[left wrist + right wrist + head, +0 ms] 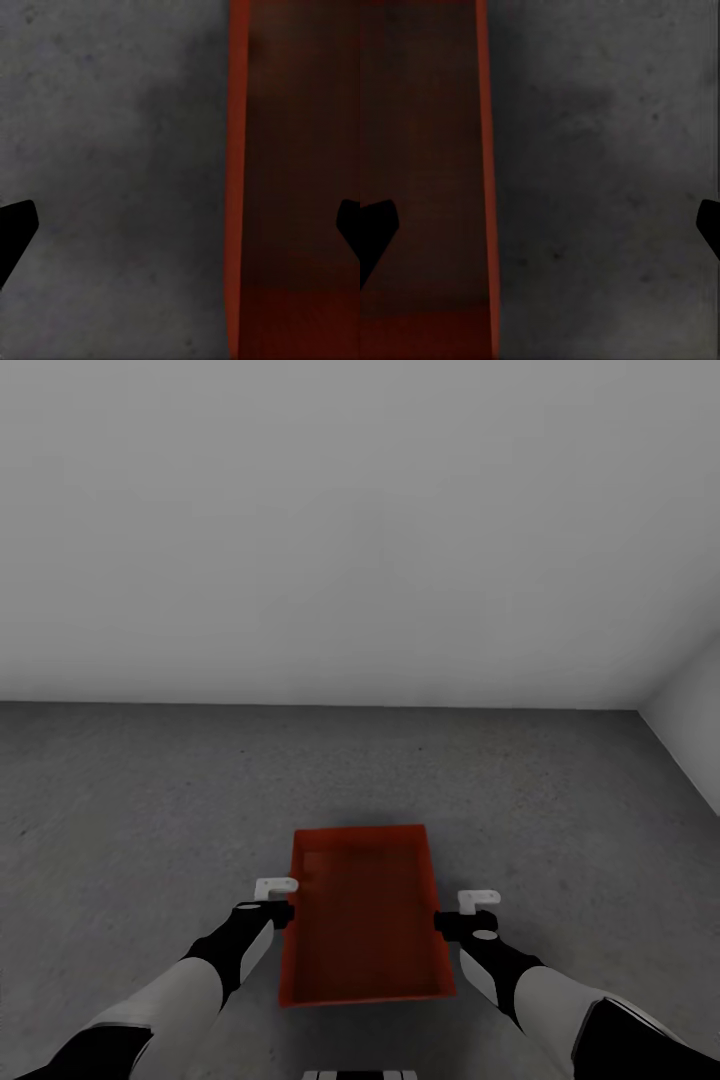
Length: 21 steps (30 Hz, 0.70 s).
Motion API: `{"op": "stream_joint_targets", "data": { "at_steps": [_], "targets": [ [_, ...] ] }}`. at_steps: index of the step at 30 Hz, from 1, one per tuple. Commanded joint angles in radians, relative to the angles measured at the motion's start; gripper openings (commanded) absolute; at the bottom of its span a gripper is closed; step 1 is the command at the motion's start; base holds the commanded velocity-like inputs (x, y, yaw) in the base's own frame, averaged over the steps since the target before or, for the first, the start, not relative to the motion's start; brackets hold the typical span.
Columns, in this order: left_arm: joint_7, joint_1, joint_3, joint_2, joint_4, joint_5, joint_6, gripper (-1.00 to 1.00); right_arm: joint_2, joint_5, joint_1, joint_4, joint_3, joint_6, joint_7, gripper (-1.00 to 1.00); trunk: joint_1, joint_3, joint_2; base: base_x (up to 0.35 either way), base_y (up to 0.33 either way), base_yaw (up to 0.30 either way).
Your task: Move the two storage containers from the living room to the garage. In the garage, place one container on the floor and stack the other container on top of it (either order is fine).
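Where head cam blocked: L claw (pixel 180 225) wide astride container (pixel 292 180) wall.

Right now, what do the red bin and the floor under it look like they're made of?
The bin looks like thin moulded plastic: even orange-red colour, matt finish, slim straight rim seen in the left wrist view. The floor looks like bare concrete: dark grey, rough and speckled, with cloudy blotches. As this is a render, both are guesses from looks.
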<state>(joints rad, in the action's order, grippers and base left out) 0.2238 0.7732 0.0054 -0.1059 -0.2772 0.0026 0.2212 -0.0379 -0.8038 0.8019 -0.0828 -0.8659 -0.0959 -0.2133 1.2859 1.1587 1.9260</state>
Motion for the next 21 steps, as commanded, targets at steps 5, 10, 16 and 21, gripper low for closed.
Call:
{"op": "stream_joint_targets", "data": {
  "at_steps": [5,10,16,21],
  "targets": [
    [0.004,0.0,0.0,0.0,-0.002,0.0,0.006,1.0,0.0,-0.01,0.0,0.0,-0.008,-0.002,-0.003,1.0,-0.019,-0.015,-0.035,0.0,0.0,0.0],
    [0.005,0.0,0.0,0.0,-0.002,0.0,0.006,1.0,0.001,-0.01,0.0,0.0,-0.008,-0.002,-0.004,1.0,-0.039,-0.031,-0.07,0.0,0.0,0.0],
    [0.005,0.0,0.0,0.0,-0.002,0.0,0.006,1.0,0.001,-0.01,0.001,0.001,-0.008,-0.003,-0.004,1.0,-0.062,-0.05,-0.112,0.0,0.0,0.0],
    [0.005,0.0,0.0,0.0,-0.002,0.0,0.006,1.0,0.001,-0.011,0.0,0.001,-0.008,-0.004,-0.005,1.0,-0.081,-0.065,-0.147,0.0,0.0,0.0]
  ]
}}
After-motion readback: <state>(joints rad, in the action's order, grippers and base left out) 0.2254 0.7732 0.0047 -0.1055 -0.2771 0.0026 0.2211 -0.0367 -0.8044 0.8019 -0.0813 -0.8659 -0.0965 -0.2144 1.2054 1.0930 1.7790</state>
